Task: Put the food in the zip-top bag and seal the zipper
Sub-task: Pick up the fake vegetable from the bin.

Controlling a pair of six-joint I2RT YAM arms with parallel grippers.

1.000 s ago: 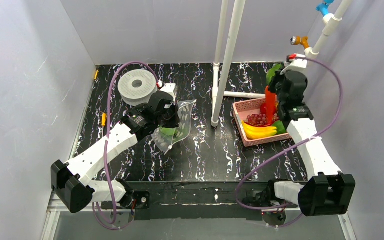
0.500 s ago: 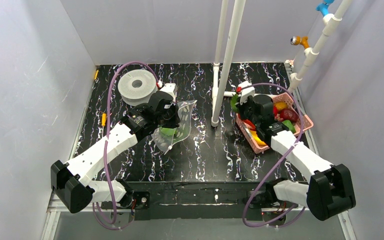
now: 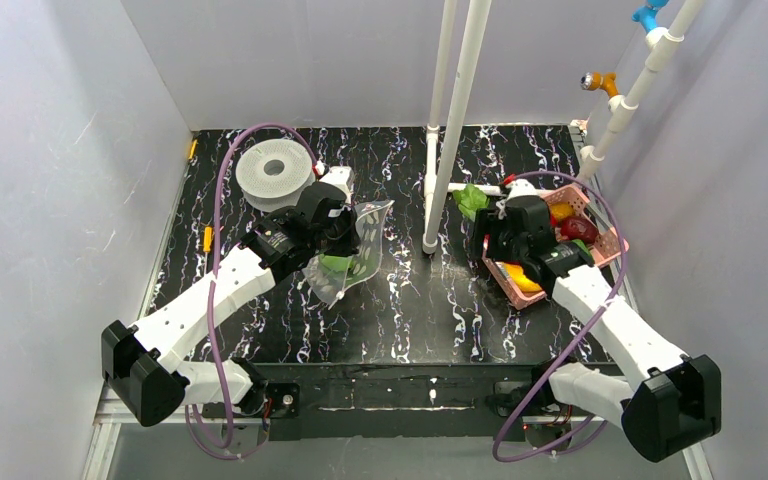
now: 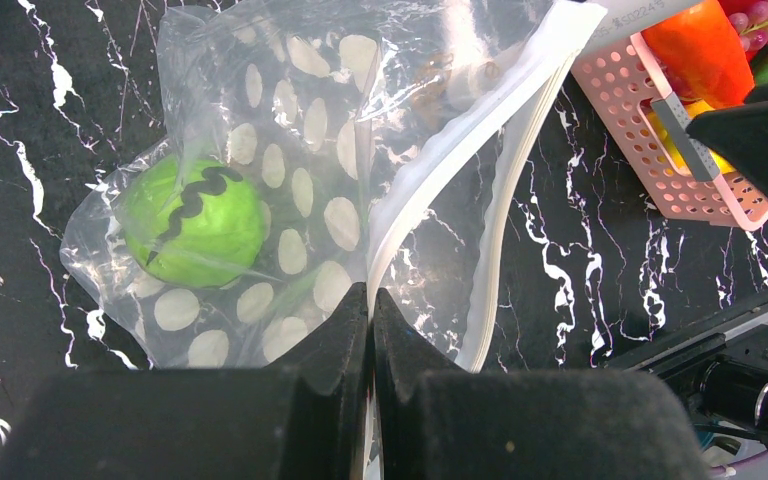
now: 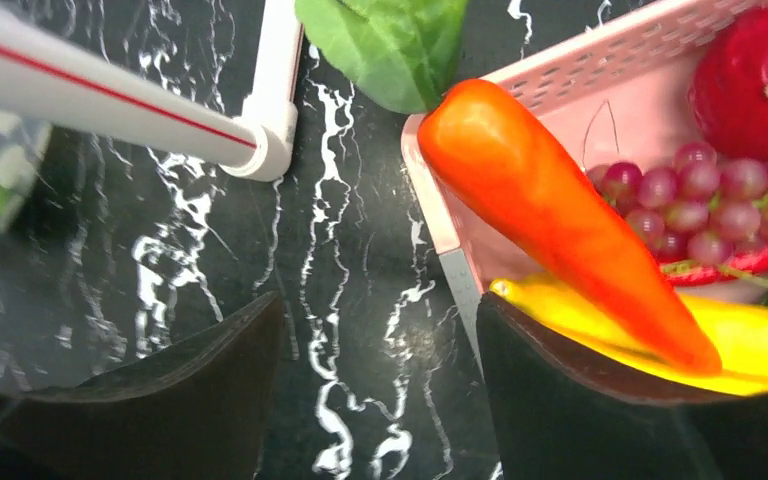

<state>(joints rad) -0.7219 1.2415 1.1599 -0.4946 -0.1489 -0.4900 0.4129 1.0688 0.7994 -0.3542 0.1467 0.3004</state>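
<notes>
My left gripper (image 4: 371, 300) is shut on the mouth edge of the clear, white-dotted zip-top bag (image 4: 300, 150) and holds it up on the table's left side (image 3: 355, 245). A green round toy (image 4: 195, 220) lies inside the bag. The zipper (image 4: 480, 150) runs as a whitish strip along the gaping mouth. My right gripper (image 5: 380, 320) stands open over the table by the pink basket's (image 5: 580, 60) left corner. An orange carrot (image 5: 550, 210) lies across that corner, free of the jaws, with its green leaves (image 3: 472, 200) over the table. Grapes (image 5: 700, 200), a red fruit (image 5: 760, 70) and a yellow banana (image 5: 750, 345) lie in the basket.
Two white PVC poles (image 3: 450, 120) rise from a foot (image 5: 270, 140) between the bag and the basket (image 3: 610, 240). A grey-white spool (image 3: 272, 175) lies at the back left. Grey walls close in three sides.
My right arm swung from the back right down to the basket's left side with the carrot, then opened and let it go. The left arm and bag have not moved.
</notes>
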